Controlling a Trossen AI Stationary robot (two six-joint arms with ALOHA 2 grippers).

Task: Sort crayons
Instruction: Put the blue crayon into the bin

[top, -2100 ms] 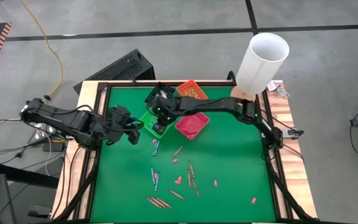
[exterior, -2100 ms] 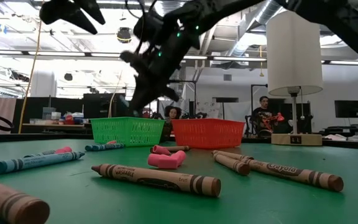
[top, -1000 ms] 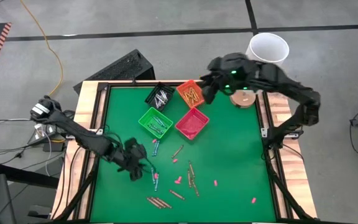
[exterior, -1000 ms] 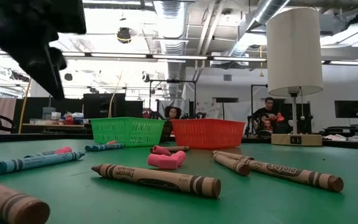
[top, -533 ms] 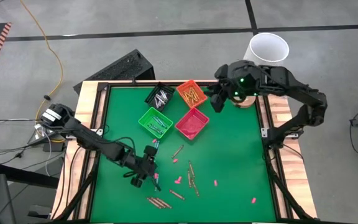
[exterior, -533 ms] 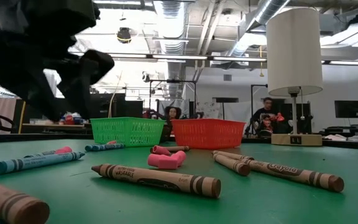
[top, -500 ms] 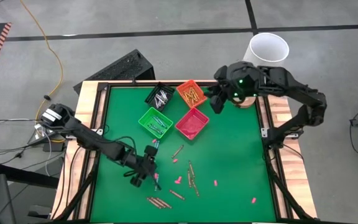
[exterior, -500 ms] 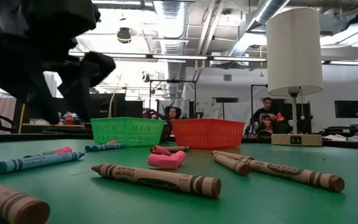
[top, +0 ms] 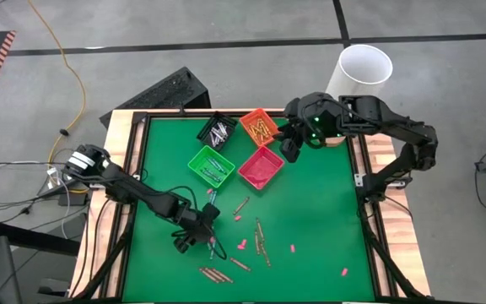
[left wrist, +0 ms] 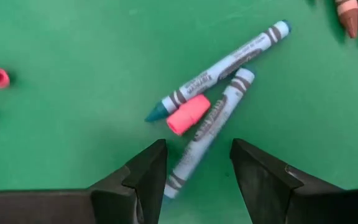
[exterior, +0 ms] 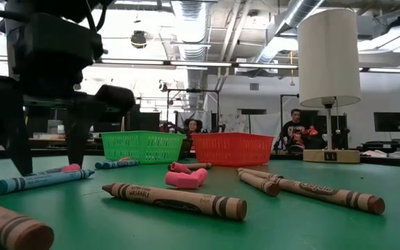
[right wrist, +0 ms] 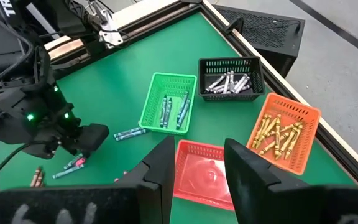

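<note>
High view: we see the left gripper (top: 194,234) low over the desk (top: 319,228), lower left of centre, above a pair of blue crayons (top: 211,245). More crayons lie scattered toward the bottom of the frame. The right gripper (top: 290,145) waits near the upper right, beside the red bin (top: 261,168).

Low view: our left gripper (exterior: 47,149) stands at the left with its jaws spread and tips almost down on the desk. A blue crayon (exterior: 42,180) lies just beside them.

Left wrist view: the jaws are open and straddle the near end of 1 blue crayon (left wrist: 207,131). A pink bit (left wrist: 188,114) touches it, and a 2nd blue crayon (left wrist: 219,70) crosses close by. We judge a clean grasp means closing low on that near end only, clear of both neighbours.

Right wrist view: the right jaws are open and empty. The green bin (right wrist: 167,107) already holds blue crayons, so we judge it the drop point.
</note>
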